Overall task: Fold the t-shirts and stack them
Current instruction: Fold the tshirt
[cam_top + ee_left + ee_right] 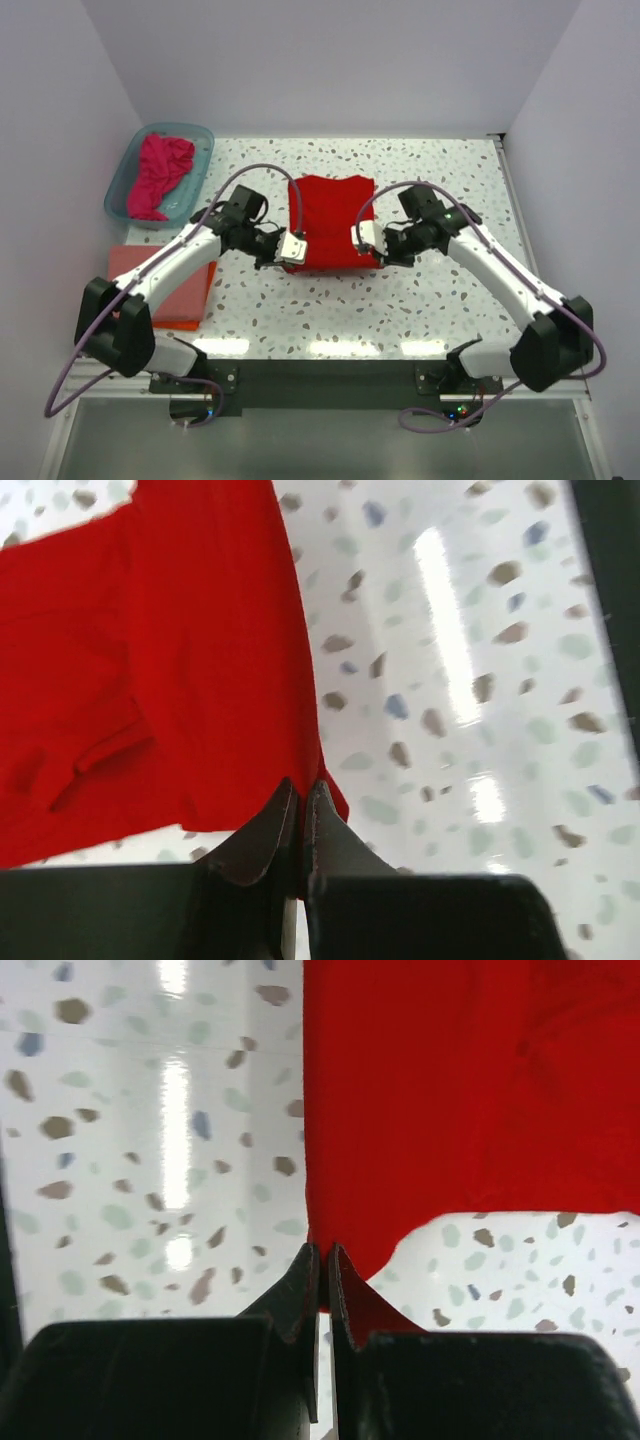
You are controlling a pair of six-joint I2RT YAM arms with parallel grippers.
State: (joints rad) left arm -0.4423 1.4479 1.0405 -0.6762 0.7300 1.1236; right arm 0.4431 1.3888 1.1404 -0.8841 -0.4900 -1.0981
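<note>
Spread on speckled table [300, 300]: red t-shirt [335, 215].
Near corners pinched: left gripper [303, 798] and right gripper [322, 1260] each clamped tight on the cloth.

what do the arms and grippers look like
The left arm and right arm both have white links between bulky black joints, with a lilac cable looping along each. The left gripper and right gripper have dark fingers that taper to narrow tips.

table [450, 180]: speckled | on it: red t-shirt [335, 215], teal tub [119, 187], folded salmon-orange t-shirts [186, 296]
</note>
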